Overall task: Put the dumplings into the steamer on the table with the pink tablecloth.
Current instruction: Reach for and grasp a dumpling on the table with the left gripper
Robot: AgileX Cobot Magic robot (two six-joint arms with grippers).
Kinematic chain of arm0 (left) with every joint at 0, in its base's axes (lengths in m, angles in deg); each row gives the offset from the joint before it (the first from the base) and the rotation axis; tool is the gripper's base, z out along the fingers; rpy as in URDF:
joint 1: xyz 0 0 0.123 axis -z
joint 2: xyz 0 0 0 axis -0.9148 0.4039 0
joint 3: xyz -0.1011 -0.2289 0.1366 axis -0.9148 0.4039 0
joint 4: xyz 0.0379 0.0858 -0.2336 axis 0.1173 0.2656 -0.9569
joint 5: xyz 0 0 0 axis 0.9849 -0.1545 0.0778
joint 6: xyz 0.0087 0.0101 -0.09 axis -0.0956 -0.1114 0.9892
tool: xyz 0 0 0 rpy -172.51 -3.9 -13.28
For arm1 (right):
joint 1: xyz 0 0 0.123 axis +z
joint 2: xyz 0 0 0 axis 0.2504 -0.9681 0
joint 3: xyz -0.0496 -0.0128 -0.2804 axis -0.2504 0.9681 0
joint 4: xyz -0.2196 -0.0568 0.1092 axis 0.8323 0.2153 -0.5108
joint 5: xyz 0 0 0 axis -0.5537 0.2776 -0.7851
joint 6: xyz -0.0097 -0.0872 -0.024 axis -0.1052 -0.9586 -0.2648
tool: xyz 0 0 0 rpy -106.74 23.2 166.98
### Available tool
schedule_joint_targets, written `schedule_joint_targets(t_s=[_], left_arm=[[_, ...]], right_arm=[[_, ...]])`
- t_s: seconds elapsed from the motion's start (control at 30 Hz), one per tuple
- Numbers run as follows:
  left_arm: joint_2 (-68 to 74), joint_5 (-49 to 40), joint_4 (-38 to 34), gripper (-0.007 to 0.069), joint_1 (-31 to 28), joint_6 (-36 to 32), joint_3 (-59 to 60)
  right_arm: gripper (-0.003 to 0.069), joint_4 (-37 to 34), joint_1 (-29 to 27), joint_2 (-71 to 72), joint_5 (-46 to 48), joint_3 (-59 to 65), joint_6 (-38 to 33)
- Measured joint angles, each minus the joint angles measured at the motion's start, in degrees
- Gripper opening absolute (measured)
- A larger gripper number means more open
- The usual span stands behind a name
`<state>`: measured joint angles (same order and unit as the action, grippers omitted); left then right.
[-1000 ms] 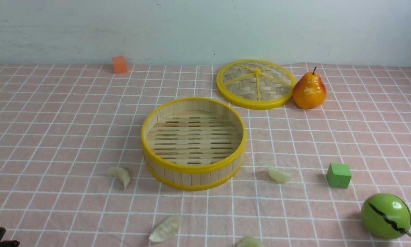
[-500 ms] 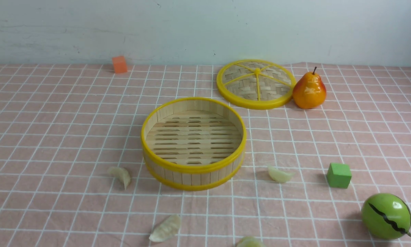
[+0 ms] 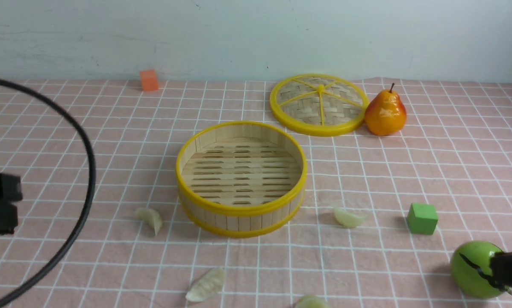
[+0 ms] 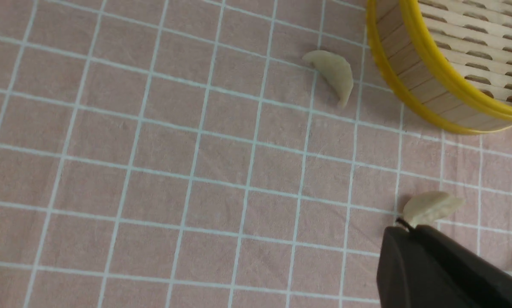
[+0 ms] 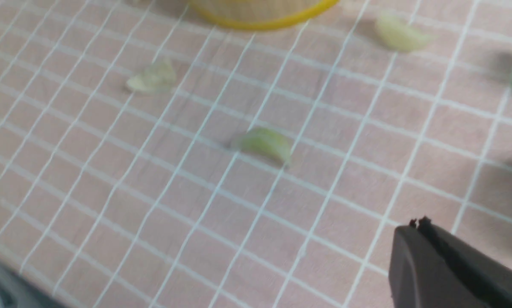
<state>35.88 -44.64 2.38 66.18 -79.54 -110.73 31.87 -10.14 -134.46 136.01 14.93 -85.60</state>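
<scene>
1. Left tool [image 4: 403, 229]: jaws together, nothing btwn them, above the pink tablecloth [image 4: 153, 171].
2. Right tool [image 5: 418, 224]: jaws together too, empty. In front view its black body overlaps a green ball [image 3: 472, 269].
3. Dumplings [image 3: 150, 218]: all 4 lie on the cloth, none in the steamer [image 3: 241, 209].
4. Left tool side: cream dumpling [image 4: 431, 207] shows just past the tip; contact can't be told. Second dumpling [image 4: 333, 75] lies farther ahead, near the steamer wall, not touching it.
5. Right tool side: greenish dumpling [image 5: 264, 143] is nearest ahead of the tip. Pale dumpling [image 5: 401, 36] is farther on, nr the steamer.
6. Steamer: upright, empty, on the table [image 3: 452, 179], ahead of both tools and roughly btwn them.
7. Beyond the steamer, well away from both tools: woven lid [image 3: 319, 105] w/ a pear [image 3: 385, 113] just beside it. Orange cube [image 3: 148, 80] is far back on the left tool's side.
8. Green cube [image 3: 422, 218]: right tool's side, btwn the pale dumpling and the ball.
9. Black cable [image 3: 87, 171] arcs over the cloth by the left arm.
</scene>
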Motion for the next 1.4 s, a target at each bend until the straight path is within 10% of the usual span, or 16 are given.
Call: schedule_joint_targets(t_s=[0.2, 0.37, 0.57, 0.8, 1.1, 1.4], left_arm=[[13.31, -3.55, 6.24, 0.0013, 8.82, 1.48, -9.06], [25.26, -3.35, 11.77, 0.0189, 12.88, 6.95, -15.64], [39.69, -0.42, 12.82, 0.0457, 13.08, 13.39, -22.02], [51.64, 5.28, 13.92, 0.0565, 13.08, 19.77, -25.37], [58.52, 11.83, 14.60, 0.0528, 13.08, 24.12, -25.49], [58.82, 9.81, 15.37, 0.0084, 13.08, 21.90, -25.93]], right_arm=[[-0.0017, 0.06, 10.99, -10.57, 4.90, -2.96, -3.04], [-0.0013, 1.87, 18.99, -14.72, 5.84, -3.01, -3.32], [-0.0009, 1.94, 21.12, -15.03, 5.77, -3.00, -3.36], [-0.0001, 2.30, 21.12, -15.03, 6.04, -3.00, -3.36], [0.0005, 3.20, 21.12, -15.03, 7.13, -3.02, -3.36], [0.0011, 3.57, 21.12, -14.88, 5.45, -3.02, -3.36]])
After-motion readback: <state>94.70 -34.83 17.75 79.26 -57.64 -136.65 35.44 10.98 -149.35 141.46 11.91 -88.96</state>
